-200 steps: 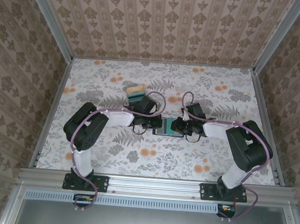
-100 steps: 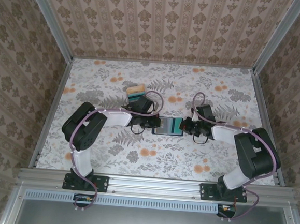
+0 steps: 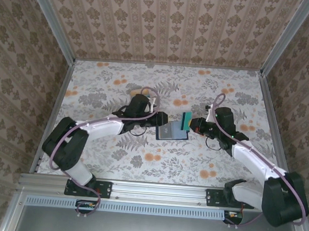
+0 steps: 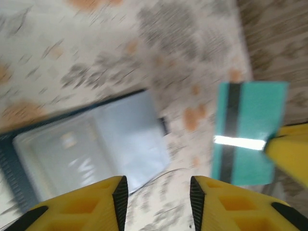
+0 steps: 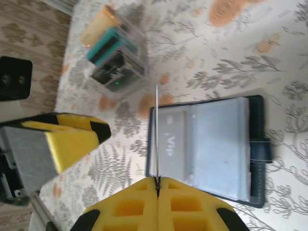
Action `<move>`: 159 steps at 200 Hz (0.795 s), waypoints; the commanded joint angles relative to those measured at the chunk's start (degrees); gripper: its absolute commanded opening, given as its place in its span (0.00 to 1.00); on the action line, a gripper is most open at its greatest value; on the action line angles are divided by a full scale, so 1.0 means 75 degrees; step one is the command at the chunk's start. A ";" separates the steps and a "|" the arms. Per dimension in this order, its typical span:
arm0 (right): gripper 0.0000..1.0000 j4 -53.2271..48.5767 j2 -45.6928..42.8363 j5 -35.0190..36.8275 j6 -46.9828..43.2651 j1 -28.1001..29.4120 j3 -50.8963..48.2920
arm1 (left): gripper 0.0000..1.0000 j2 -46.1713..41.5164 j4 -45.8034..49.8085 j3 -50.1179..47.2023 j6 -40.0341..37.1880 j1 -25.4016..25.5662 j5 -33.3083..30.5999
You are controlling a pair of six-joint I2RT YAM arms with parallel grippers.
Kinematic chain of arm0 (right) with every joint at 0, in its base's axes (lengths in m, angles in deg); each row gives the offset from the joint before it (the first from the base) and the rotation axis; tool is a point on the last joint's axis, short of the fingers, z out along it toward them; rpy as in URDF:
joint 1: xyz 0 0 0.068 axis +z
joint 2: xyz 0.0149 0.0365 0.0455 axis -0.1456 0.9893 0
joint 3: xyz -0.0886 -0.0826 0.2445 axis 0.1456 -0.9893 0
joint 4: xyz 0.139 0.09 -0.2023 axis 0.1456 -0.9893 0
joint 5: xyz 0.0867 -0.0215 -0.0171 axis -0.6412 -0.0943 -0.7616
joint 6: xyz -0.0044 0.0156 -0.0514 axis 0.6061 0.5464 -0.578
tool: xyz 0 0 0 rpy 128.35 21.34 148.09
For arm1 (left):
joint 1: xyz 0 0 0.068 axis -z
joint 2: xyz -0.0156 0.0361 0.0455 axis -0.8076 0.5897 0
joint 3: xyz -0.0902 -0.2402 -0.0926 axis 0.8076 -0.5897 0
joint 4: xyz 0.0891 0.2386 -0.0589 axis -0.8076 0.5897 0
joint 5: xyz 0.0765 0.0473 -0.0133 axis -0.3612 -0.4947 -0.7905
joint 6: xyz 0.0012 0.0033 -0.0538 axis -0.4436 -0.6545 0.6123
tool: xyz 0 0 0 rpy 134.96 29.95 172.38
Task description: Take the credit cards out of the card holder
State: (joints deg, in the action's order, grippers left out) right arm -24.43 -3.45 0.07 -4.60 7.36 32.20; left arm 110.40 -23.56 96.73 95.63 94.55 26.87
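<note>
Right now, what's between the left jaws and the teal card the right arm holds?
Bare floral tablecloth, in the left wrist view, from the left gripper to the teal card. The open card holder lies off to the side.

a desk [image 3: 185, 169] with a pale floral top, orange blossoms and grey ferns. brown damask-papered walls [image 3: 167, 25] enclose the desk's left, far and right sides; aluminium rails [image 3: 159, 191] edge it.
</note>
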 commanded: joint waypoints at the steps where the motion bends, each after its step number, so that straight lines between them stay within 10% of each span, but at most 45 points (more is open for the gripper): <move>1: 0.00 0.0324 -0.0522 -0.0667 0.0193 -0.0022 -0.0238 | 0.44 -0.0286 -0.1845 -0.0484 0.0876 -0.0029 0.0558; 80: 0.00 0.1595 -0.0675 -0.1899 0.0787 -0.0023 -0.0242 | 0.38 0.0465 -0.5491 -0.0956 0.2462 0.0059 0.1493; 159: 0.00 0.1860 -0.0276 -0.1942 0.0856 -0.0022 -0.0140 | 0.32 0.0588 -0.5716 -0.0952 0.2560 0.0135 0.1844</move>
State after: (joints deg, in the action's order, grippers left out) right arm -12.86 -6.36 -12.63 1.28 7.36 30.60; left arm 114.33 -63.60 90.07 114.14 94.92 38.43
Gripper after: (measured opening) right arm 0.054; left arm 0.330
